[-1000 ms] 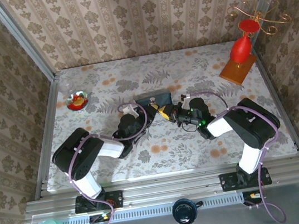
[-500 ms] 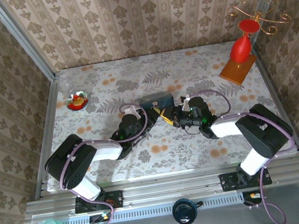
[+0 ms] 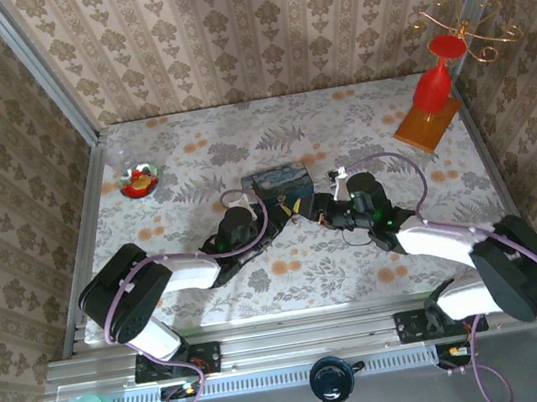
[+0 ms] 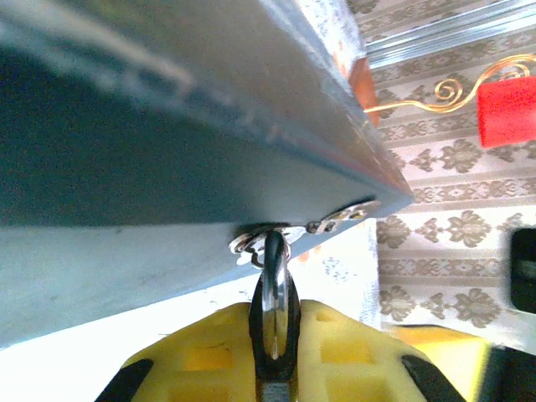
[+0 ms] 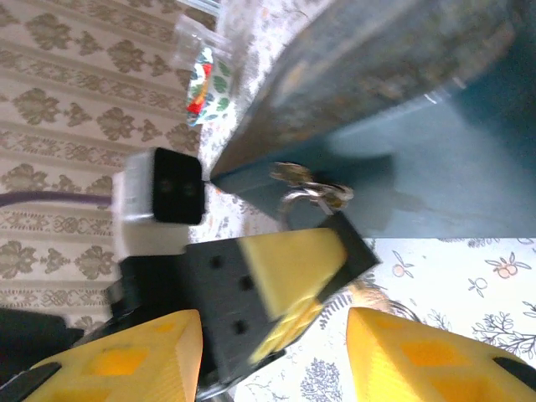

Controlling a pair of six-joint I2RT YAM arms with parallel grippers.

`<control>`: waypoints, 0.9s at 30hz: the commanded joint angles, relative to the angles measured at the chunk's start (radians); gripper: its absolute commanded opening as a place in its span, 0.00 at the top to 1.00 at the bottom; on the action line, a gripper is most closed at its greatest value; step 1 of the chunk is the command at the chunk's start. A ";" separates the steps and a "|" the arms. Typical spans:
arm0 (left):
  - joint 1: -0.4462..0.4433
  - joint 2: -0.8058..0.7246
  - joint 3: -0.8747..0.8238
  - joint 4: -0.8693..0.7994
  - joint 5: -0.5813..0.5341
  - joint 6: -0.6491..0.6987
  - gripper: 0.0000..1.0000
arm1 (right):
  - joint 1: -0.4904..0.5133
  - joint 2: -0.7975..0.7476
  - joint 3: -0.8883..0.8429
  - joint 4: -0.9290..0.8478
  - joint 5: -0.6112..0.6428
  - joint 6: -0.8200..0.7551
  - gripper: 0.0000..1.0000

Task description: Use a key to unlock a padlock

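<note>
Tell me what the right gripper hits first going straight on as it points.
Most likely the left gripper, clamped on the padlock straight ahead between the right gripper's open fingers; the blue tin lies behind. Depth is unclear.

arms [image 3: 436, 242]: black, white links | cables [image 5: 50, 199]: purple | fingers [image 5: 126, 360]: yellow

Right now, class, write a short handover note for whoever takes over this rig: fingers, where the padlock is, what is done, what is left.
Left gripper: fingers shut on the padlock, which hangs from the latch of the blue tin.
Right gripper: fingers open, holding nothing, close beside that latch.
Done: padlock gripped.
Left: whether it is unlocked cannot be told; treat unlocking as still to do.
</note>
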State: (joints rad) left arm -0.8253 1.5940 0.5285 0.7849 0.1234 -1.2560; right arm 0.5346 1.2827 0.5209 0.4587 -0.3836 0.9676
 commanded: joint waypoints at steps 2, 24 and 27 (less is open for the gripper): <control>0.002 -0.042 0.002 -0.004 0.002 0.027 1.00 | 0.020 -0.101 0.013 -0.223 0.142 -0.298 0.49; -0.015 -0.090 0.021 -0.094 0.015 0.049 1.00 | 0.311 -0.132 -0.288 0.370 0.550 -1.131 0.51; -0.018 -0.085 0.024 -0.089 0.021 0.049 1.00 | 0.332 -0.069 -0.275 0.426 0.554 -1.154 0.54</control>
State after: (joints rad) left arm -0.8330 1.5341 0.5289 0.6724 0.1341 -1.2331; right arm 0.8497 1.1755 0.2161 0.7502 0.1257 -0.1154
